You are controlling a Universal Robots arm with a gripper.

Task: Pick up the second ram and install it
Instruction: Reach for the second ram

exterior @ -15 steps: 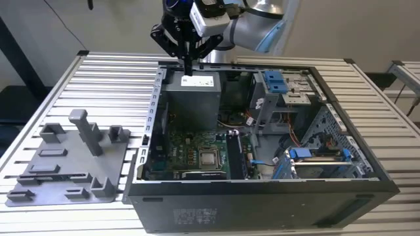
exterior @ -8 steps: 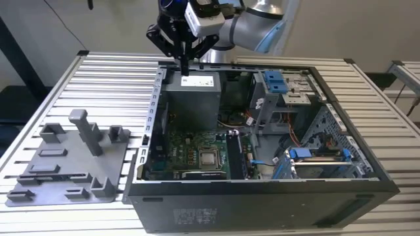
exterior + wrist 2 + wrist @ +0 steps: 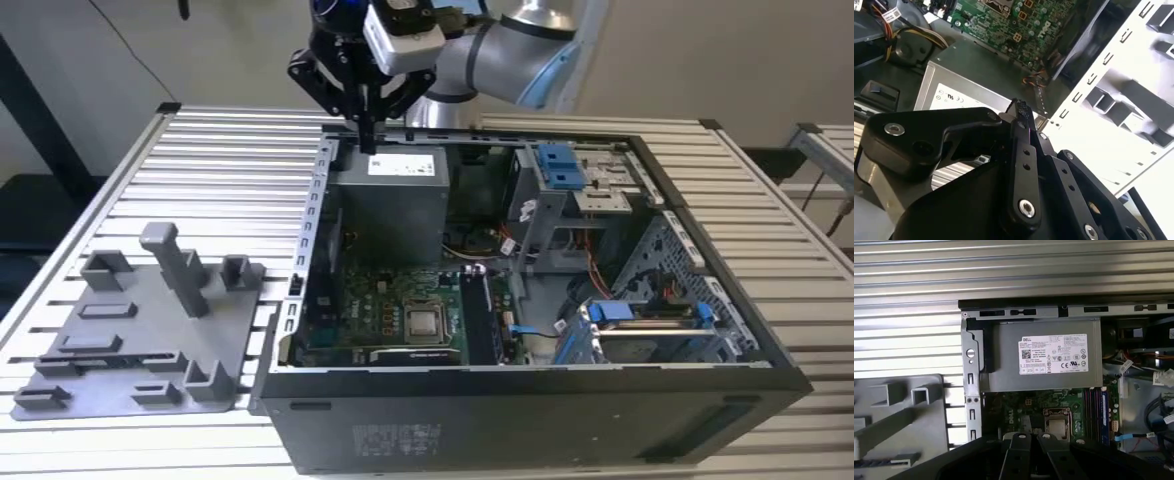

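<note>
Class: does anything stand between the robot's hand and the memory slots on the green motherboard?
The black hand hangs over the grey metal box with a white label, which lies between it and the dark memory slots; above the slots nothing visible blocks.

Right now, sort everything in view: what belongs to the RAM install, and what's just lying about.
Job:
tool
memory slots on the motherboard
open computer case
grey pegged tray

Lying about:
power supply, beneath the tool
blue drive brackets
slatted table
</note>
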